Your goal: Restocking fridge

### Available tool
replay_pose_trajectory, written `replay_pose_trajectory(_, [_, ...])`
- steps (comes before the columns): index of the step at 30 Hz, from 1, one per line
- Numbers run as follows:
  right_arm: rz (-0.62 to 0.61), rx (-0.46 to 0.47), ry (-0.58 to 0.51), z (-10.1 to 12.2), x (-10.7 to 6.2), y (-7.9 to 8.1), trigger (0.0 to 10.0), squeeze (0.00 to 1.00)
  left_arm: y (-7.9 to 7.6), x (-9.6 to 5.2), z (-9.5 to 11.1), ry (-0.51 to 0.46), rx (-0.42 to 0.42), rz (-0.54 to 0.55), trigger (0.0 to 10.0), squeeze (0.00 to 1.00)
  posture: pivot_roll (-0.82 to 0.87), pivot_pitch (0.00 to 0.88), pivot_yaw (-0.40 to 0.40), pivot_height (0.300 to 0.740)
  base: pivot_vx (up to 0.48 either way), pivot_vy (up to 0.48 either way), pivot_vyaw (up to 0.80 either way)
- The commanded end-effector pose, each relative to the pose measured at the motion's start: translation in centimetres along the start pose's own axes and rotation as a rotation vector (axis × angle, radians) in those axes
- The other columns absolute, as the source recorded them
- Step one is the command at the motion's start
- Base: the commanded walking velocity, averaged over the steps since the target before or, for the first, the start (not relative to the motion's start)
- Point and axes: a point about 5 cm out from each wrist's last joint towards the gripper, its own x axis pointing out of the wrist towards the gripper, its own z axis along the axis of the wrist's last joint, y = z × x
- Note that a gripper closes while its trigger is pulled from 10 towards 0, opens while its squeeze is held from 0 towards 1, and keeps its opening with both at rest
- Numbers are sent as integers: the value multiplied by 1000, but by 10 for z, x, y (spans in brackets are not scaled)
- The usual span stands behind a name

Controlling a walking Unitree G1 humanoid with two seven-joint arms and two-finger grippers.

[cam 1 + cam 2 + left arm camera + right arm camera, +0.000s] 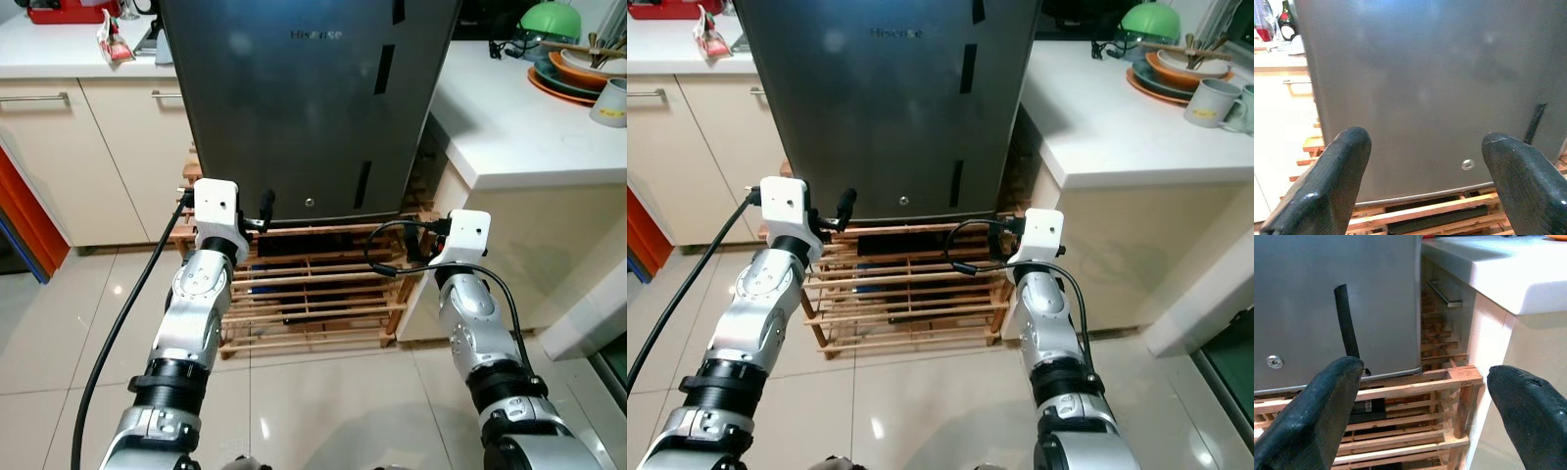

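Between your two raised arms stands the fridge (309,108), and both grippers point straight at its closed grey door. Your left gripper (1425,186) has its fingers (1327,191) spread wide apart with nothing between them; it hangs just short of the door's lower part, near the small round lock (1467,165) close to the bottom edge. Your right gripper (1425,416) is likewise spread wide and empty, aimed at the fridge's lower right corner, where a black strip (1347,328) runs down the door. Neither gripper touches the door.

You can see the fridge sits on a wooden slatted rack (313,294), which stands on the pale tiled floor (323,401). A dark bottle-like item lies inside the rack under the fridge; what it is you cannot tell. To your right, a white counter (509,127) stands just beside the fridge, carrying stacked plates (573,78), a green bowl (549,22) and a mug (612,103). To your left, cream cabinets (78,157) with metal handles run under another counter.
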Motion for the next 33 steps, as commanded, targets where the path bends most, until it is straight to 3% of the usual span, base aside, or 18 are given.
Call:
replay_pose_trajectory(1, [10, 4, 3, 0, 1, 4, 10000, 106, 4, -2, 2, -8, 0, 11, 10000, 0, -49, 0, 6, 740, 0, 480, 0])
replay_pose_trajectory(18, [-7, 9, 4, -2, -1, -1, 10000, 106, 6, -2, 3, -10, -34, 13, 10000, 0, -52, 0, 6, 740, 0, 473, 0])
replay_pose_trajectory(20, [-9, 11, 6, -2, -1, -1, 10000, 106, 6, -2, 3, 0, -86, 1, 10000, 0, -52, 0, 5, 740, 0, 476, 0])
replay_pose_trajectory(33, [16, -21, -15, -4, -7, 1, 10000, 110, 8, 2, 4, 10, -41, 15, 10000, 0, -57, 0, 5, 740, 0, 478, -796])
